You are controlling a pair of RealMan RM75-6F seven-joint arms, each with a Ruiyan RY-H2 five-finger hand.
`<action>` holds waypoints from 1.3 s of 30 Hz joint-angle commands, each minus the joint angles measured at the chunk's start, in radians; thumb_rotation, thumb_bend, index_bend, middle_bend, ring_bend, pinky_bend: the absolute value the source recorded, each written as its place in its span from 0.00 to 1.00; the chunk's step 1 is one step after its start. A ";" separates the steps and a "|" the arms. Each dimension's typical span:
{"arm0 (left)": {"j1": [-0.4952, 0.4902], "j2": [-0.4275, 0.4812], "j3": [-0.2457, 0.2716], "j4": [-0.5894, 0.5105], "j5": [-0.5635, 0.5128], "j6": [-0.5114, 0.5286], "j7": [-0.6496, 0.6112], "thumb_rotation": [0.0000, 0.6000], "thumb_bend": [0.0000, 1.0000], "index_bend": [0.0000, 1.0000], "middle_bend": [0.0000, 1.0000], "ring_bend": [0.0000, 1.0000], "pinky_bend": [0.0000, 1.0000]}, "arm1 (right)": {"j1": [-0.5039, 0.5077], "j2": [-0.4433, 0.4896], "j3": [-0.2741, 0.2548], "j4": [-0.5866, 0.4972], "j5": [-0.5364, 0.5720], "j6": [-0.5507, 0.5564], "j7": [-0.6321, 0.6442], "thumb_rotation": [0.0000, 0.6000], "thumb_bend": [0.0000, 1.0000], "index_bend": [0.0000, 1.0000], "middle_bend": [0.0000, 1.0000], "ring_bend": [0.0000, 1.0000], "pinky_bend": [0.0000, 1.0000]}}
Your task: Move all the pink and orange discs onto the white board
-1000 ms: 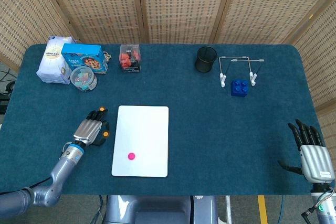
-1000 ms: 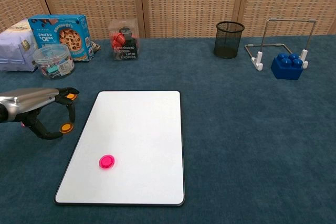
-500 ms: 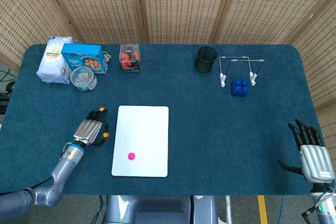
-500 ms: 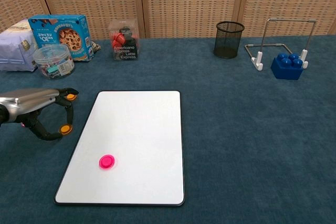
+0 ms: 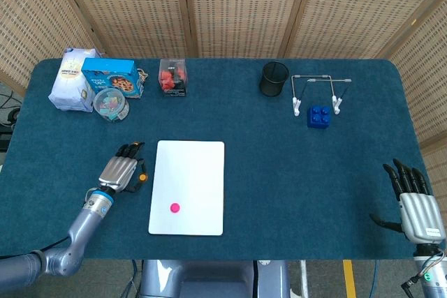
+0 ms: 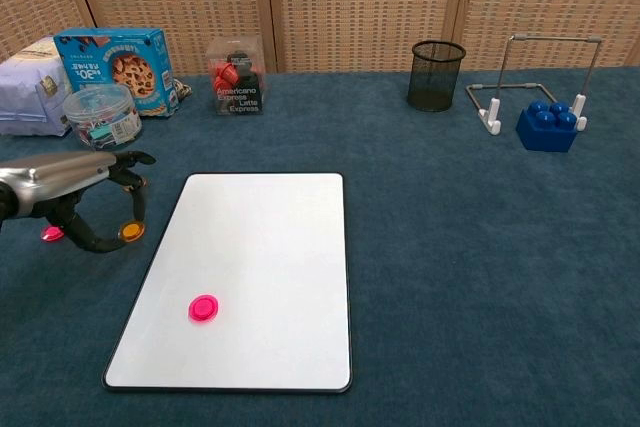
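The white board (image 5: pixel 199 165) (image 6: pixel 270 227) lies flat at the table's front centre-left. One pink disc (image 5: pixel 174 208) (image 6: pixel 204 308) sits on its near left part. Just left of the board hovers my left hand (image 5: pixel 120 170) (image 6: pixel 75 192), and it pinches an orange disc (image 5: pixel 142 178) (image 6: pixel 130 233) between the thumb and a finger. A second pink disc (image 6: pixel 50 234) lies on the cloth under that hand's wrist. My right hand (image 5: pixel 413 200) stays at the front right edge, fingers spread and holding nothing.
Along the back stand a white bag (image 5: pixel 70 78), a blue cookie box (image 5: pixel 112 75), a clear tub (image 5: pixel 110 103), a clear capsule box (image 5: pixel 172 77), a black mesh cup (image 5: pixel 274 78), a white wire stand (image 5: pixel 318 92) and a blue brick (image 5: pixel 319 116).
My left hand has risen a little with the orange disc, uncovering a pink disc on the cloth. The orange disc seen earlier by its fingertips now only partly shows. The right hand is still.
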 commanded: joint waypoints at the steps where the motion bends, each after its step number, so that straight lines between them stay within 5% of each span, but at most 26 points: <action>1: -0.028 0.018 -0.033 -0.050 -0.002 0.002 0.011 1.00 0.35 0.52 0.00 0.00 0.00 | 0.000 0.000 0.000 -0.001 0.001 -0.001 0.000 1.00 0.00 0.00 0.00 0.00 0.00; 17: -0.157 -0.072 -0.069 -0.065 -0.170 -0.020 0.187 1.00 0.34 0.52 0.00 0.00 0.00 | 0.003 0.005 0.002 -0.004 0.014 -0.014 0.009 1.00 0.00 0.00 0.00 0.00 0.00; 20: -0.174 -0.087 -0.066 -0.052 -0.191 -0.033 0.196 1.00 0.29 0.43 0.00 0.00 0.00 | 0.004 0.006 0.002 -0.004 0.017 -0.018 0.010 1.00 0.00 0.00 0.00 0.00 0.00; 25: -0.191 -0.104 -0.060 -0.034 -0.217 -0.046 0.199 1.00 0.24 0.30 0.00 0.00 0.00 | 0.004 0.008 0.003 -0.005 0.019 -0.019 0.011 1.00 0.00 0.00 0.00 0.00 0.00; 34: -0.186 -0.070 -0.059 0.009 -0.219 -0.036 0.158 1.00 0.26 0.30 0.00 0.00 0.00 | 0.005 0.009 0.002 -0.006 0.022 -0.023 0.009 1.00 0.00 0.00 0.00 0.00 0.00; 39: -0.156 -0.042 -0.054 0.123 -0.214 -0.069 0.072 1.00 0.32 0.35 0.00 0.00 0.00 | 0.006 0.010 0.002 -0.009 0.025 -0.028 0.005 1.00 0.00 0.00 0.00 0.00 0.00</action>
